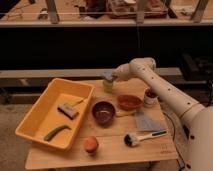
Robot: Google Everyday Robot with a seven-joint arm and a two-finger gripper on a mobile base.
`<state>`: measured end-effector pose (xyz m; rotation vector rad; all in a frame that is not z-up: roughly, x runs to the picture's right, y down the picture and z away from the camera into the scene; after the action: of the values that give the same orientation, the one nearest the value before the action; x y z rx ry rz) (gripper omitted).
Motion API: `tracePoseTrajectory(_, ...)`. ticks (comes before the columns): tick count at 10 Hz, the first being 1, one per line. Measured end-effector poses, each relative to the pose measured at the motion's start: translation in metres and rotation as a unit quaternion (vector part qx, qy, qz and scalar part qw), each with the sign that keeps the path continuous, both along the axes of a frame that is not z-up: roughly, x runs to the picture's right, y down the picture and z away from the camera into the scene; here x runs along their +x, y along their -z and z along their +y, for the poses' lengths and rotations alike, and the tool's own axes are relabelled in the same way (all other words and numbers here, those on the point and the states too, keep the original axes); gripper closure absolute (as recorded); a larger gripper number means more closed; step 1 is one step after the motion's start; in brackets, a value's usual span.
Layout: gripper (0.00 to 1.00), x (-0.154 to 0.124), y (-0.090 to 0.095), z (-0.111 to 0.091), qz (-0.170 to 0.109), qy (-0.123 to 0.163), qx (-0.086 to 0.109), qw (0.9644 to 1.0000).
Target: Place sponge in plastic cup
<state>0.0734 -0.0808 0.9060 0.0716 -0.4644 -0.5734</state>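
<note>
Directly above the plastic cup (108, 85) I see the sponge (108, 76) pinched in my gripper (110, 77), jaws pressed together on it; the cup mouth lies straight below, near the table's (115, 147) far edge.

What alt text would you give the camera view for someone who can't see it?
A white robot arm reaches over a wooden table, its gripper shut on a blue-grey sponge right above a pale plastic cup. Nearby sit a purple bowl, an orange bowl and a yellow bin holding a scrub brush.
</note>
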Motion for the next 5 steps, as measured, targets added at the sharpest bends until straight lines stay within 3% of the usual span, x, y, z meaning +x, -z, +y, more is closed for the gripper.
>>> tracePoseTrajectory(5, 0.98, -0.004, -0.018, 0.005, 0.0, -0.012, 0.008, 0.9999)
